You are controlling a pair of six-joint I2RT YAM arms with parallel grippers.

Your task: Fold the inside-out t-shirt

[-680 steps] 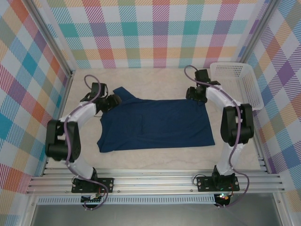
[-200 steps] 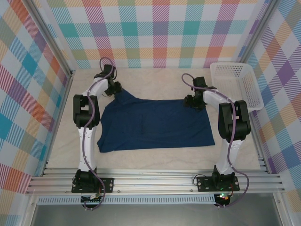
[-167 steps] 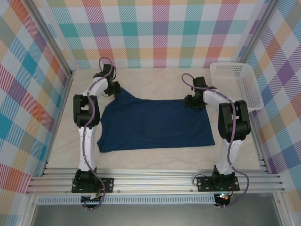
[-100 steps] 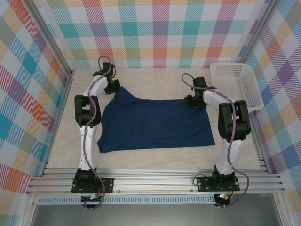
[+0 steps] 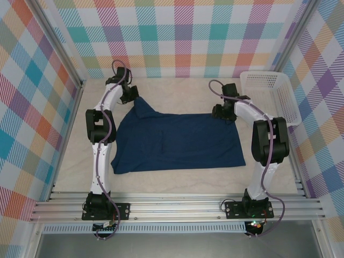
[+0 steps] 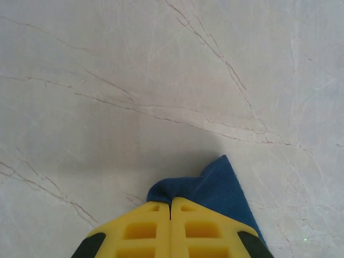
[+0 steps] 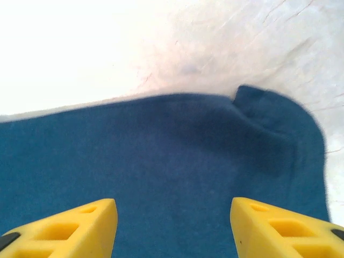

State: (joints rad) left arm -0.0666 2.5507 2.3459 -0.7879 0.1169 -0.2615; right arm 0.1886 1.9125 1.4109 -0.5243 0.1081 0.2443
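— On the table (image 5: 177, 88), where's the inside-out t-shirt (image 5: 177, 142)?
— Spread flat, mid-table. Left gripper (image 6: 171, 207) pinched tight on its far-left corner. Right gripper (image 7: 173, 215) jaws apart over the far-right edge, gripping nothing.

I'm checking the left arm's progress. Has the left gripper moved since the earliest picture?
Yes. The left gripper has moved toward the back wall, up the left side of the t-shirt, and is shut on its far-left corner.

The left fingers (image 6: 204, 231) hide the t-shirt (image 6: 221, 188) corner (pinched).
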